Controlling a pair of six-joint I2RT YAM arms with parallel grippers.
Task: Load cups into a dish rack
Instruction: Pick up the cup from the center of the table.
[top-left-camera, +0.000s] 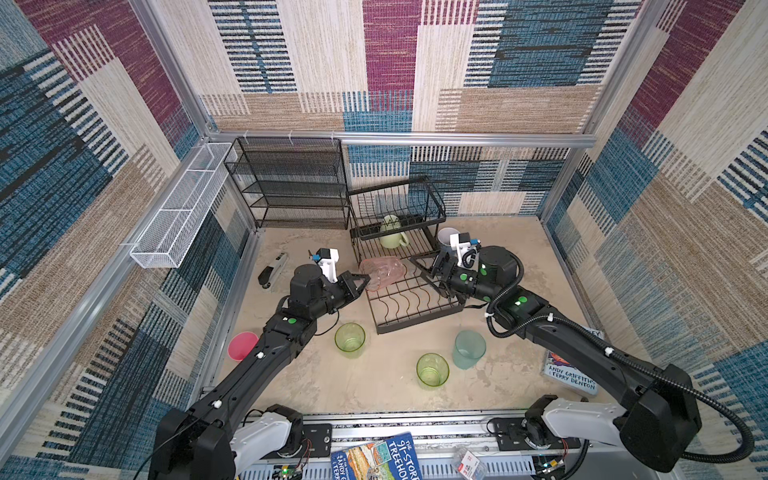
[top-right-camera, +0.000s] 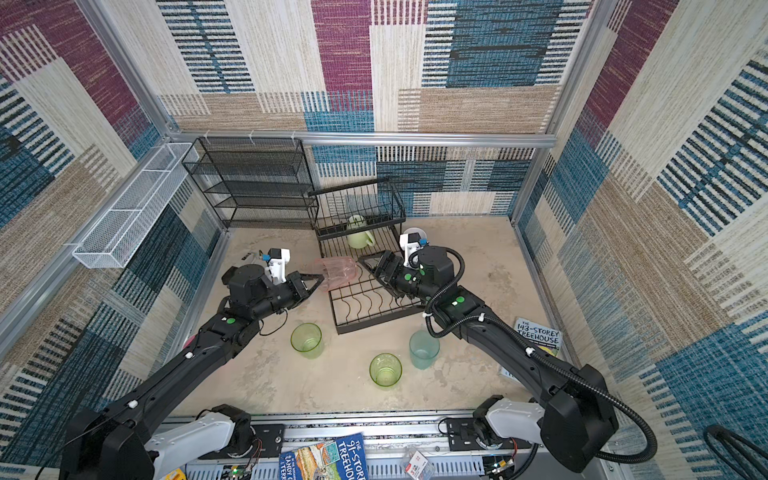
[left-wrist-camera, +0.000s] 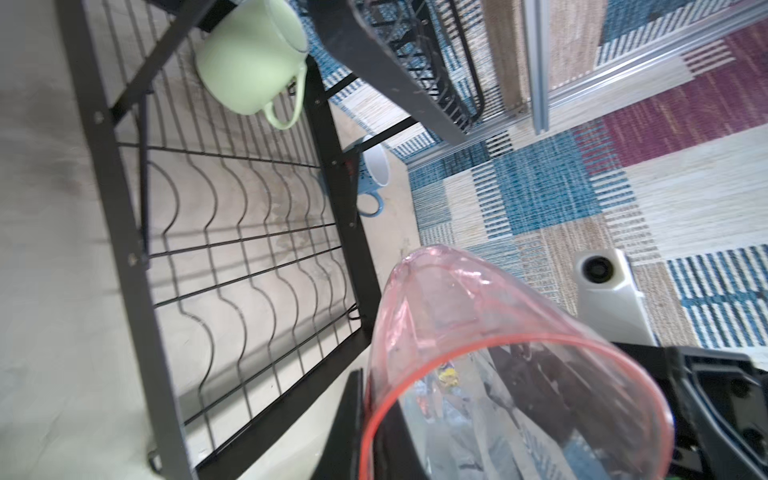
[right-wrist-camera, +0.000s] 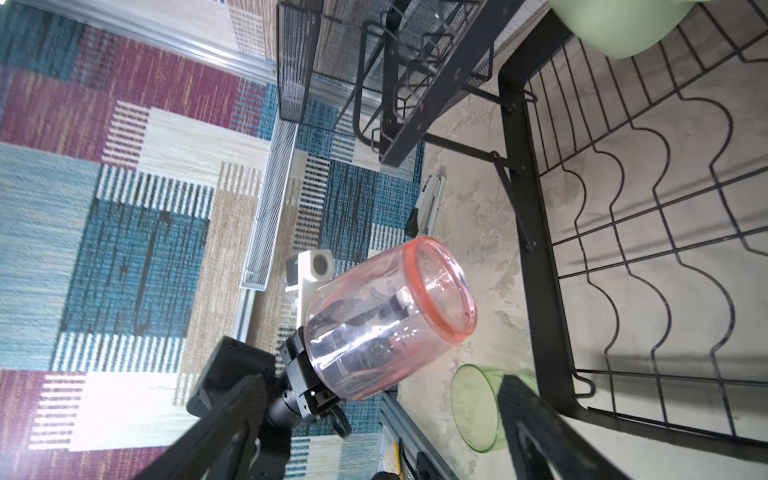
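Note:
My left gripper is shut on the rim of the translucent pink tumbler, held on its side over the left edge of the dish rack's lower tray. My right gripper stands open and empty over the tray's right side, facing the tumbler's base. A pale green mug lies on the tray under the raised basket. The light blue mug stands just right of the rack. Two green tumblers, a teal tumbler and an opaque pink cup stand in front.
A black mesh shelf unit stands at the back left, with a white mesh trough on the left wall. A stapler lies left of my left arm. One book lies at the right, under my right arm.

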